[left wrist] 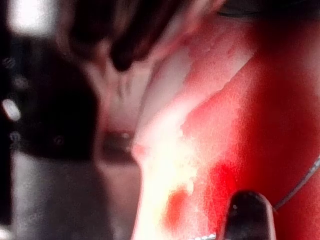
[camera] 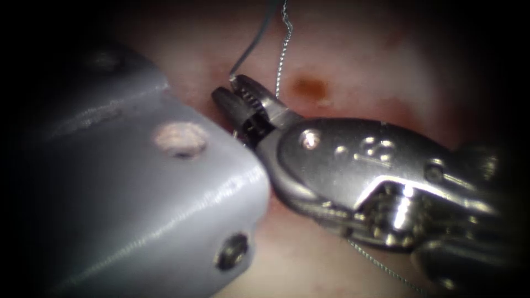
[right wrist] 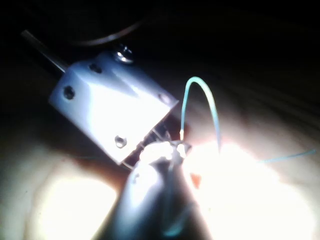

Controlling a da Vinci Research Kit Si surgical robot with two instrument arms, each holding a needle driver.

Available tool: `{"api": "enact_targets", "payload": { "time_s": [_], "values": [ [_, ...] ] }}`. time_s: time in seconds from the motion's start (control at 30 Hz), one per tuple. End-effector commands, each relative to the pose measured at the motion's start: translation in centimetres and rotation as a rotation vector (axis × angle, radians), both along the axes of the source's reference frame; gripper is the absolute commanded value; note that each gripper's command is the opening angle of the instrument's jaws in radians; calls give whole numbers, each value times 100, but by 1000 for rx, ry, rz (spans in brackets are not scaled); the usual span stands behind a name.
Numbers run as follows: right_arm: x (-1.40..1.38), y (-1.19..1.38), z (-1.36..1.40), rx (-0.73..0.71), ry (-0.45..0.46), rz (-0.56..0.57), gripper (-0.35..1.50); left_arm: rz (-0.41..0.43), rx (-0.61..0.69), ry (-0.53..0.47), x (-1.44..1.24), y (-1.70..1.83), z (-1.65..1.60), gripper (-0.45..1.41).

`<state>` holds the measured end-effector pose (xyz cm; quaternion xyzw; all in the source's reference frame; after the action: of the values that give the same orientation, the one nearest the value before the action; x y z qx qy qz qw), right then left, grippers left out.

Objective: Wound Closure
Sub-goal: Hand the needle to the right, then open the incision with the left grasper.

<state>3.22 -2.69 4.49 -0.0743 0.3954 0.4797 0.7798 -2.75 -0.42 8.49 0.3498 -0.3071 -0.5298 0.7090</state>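
My right tool (camera: 234, 94) reaches in from the right over the pale tissue (camera: 359, 66). Its toothed jaws are shut on the end of a dark thread (camera: 255, 41), which climbs away from the jaw tips. A second, wavy strand (camera: 281, 55) comes down beside it to the tissue just behind the jaws. In the right wrist view the thread (right wrist: 200, 85) arches from the jaws (right wrist: 172, 150) over to the tissue. Blurred dark shapes (left wrist: 122, 42) close to the tissue in the left wrist view look like my left tool.
A brown-red spot (camera: 310, 86) marks the tissue right of the jaws. Red fluid (left wrist: 280, 100) covers much of the tissue in the left wrist view, crossed by a thread (left wrist: 300, 182). Another strand (camera: 381, 267) trails under the right tool's wrist.
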Motion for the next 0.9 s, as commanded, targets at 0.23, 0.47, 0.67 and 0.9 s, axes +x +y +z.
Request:
{"api": "enact_targets", "payload": {
  "time_s": [0.23,0.47,0.67,0.9],
  "values": [
    [3,11,-4,-2,15,-10,-35,90,15,-67,3,13,-1,131],
    [-36,24,1,-2,43,-51,-35,150,-20,-109,43,32,0,131],
    [-81,42,11,7,109,-140,-35,203,-386,-127,58,56,15,136],
    [-102,51,19,-36,197,-220,-35,373,-693,-177,67,56,23,121]
  ]
}}
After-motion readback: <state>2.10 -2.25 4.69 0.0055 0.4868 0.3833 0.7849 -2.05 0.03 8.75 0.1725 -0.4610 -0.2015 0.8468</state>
